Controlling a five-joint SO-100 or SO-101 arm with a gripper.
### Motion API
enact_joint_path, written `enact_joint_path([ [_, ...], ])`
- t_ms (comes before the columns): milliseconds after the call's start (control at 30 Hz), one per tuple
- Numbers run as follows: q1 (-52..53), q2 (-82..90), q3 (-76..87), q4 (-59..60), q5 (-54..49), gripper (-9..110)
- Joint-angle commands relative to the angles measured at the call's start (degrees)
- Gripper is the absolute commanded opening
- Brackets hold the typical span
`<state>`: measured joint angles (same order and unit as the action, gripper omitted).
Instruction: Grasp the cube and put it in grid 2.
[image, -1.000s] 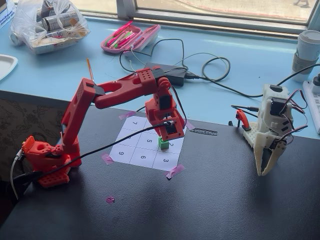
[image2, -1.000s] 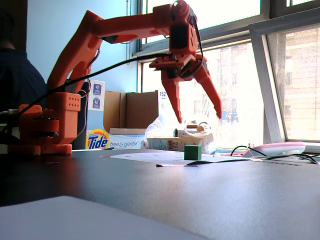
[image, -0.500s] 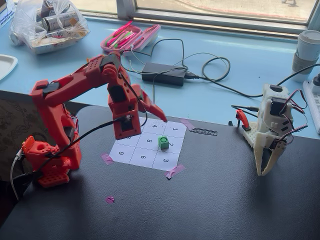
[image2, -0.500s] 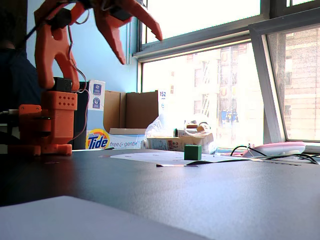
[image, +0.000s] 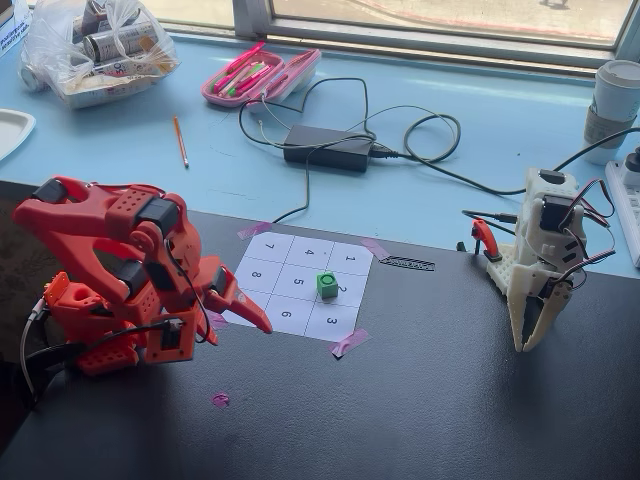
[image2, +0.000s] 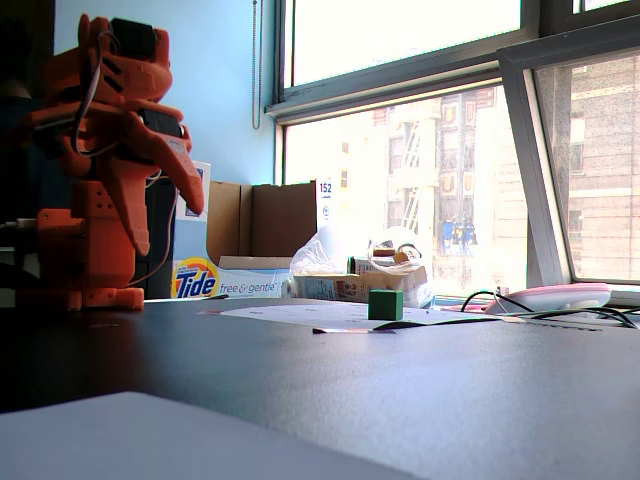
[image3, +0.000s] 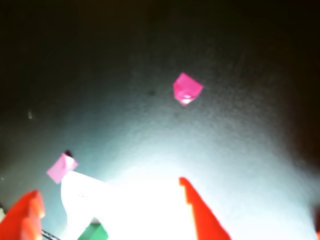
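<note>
The small green cube (image: 327, 284) stands on the white nine-cell sheet (image: 283, 262), on the left part of the cell printed "2" (image: 346, 292), close to the line with cell 5. My red gripper (image: 247, 316) hangs open and empty just left of the sheet, apart from the cube. In the wrist view the two red fingers are spread wide around the gripper's middle (image3: 109, 189); the cube's corner (image3: 93, 233) shows at the bottom edge on the glaring white paper (image3: 145, 210). The low fixed view shows the cube (image2: 385, 304) and the raised gripper (image2: 170, 225).
A second, white arm (image: 540, 270) stands at the right of the dark mat. Pink tape pieces (image: 349, 343) hold the sheet's corners. Behind it lie a black power brick (image: 326, 147) with cables, a pink pencil case (image: 262, 75), an orange pencil (image: 180, 141) and a plastic bag (image: 98, 48).
</note>
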<state>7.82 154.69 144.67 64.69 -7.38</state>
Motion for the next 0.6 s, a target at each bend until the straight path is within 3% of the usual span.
enact_joint_path([
  [0,-0.62,10.63,10.11,-5.19,0.26,39],
  [567,-7.03,31.11,26.89,0.26,0.79,16],
])
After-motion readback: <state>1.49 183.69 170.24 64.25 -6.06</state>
